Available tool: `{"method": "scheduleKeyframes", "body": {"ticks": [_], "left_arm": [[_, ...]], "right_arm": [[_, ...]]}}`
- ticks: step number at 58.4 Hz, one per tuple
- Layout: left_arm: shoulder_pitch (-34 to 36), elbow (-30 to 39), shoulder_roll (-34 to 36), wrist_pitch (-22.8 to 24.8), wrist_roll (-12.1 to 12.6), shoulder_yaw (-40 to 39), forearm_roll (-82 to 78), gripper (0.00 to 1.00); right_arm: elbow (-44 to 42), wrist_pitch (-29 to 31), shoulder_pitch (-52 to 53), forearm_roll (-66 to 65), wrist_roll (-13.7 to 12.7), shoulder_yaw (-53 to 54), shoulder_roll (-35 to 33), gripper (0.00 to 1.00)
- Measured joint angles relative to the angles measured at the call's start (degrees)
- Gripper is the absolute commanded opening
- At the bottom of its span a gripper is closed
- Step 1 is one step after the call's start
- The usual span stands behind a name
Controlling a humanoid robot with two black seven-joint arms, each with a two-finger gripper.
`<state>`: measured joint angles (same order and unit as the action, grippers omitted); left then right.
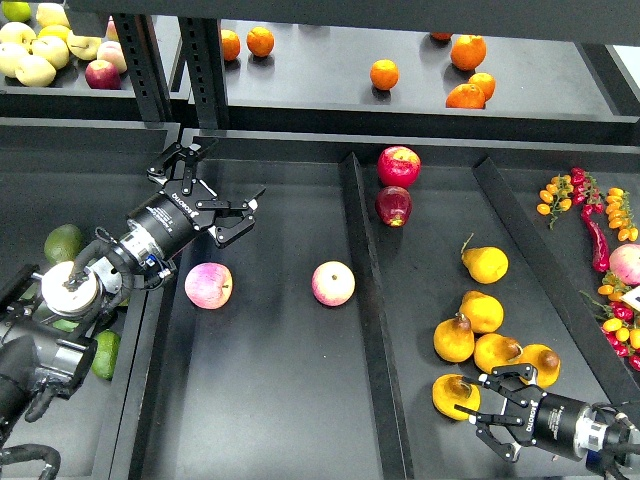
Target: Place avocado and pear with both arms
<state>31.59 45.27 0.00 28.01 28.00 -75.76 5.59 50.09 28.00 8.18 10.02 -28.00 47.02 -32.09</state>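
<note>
The golden pear (453,396) lies on the black surface at the front right, beside several other pears (481,310). My right gripper (487,406) is open, its fingertips still over that pear and not closed on it. Green avocados (62,241) lie at the far left, one (105,352) partly hidden behind my left arm. My left gripper (214,186) is open and empty, above the middle bay, up and right of the avocados.
Two pink apples (208,285) (333,283) lie in the middle bay, and two red apples (399,165) at the back of the right bay. A raised divider (365,290) separates the bays. Oranges (384,73) sit on the rear shelf. Chillies and small tomatoes (600,230) lie at the right.
</note>
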Motion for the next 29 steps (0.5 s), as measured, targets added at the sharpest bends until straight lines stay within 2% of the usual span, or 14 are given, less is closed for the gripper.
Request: {"method": "scheduleKeyframes", "body": {"ticks": [7, 15, 18, 29], "left_arm": [[-0.18, 0.3, 0.0, 0.0, 0.0, 0.0, -0.05, 0.99], [-0.42, 0.33, 0.0, 0.0, 0.0, 0.0, -0.05, 0.99], [-0.45, 0.41, 0.0, 0.0, 0.0, 0.0, -0.05, 0.99], [-1.09, 1.09, 0.0, -0.03, 0.0, 0.0, -0.09, 0.99]], "right_arm": [[0.73, 0.0, 0.3, 0.28, 0.0, 0.04, -0.56, 0.75], [2.8, 0.0, 0.89, 0.54, 0.0, 0.41, -1.97, 0.89], [3.64, 0.0, 1.23, 0.63, 0.0, 1.27, -2.36, 0.97], [8.72, -0.34, 3.21, 1.33, 0.0, 7.12, -2.32, 0.99]]}}
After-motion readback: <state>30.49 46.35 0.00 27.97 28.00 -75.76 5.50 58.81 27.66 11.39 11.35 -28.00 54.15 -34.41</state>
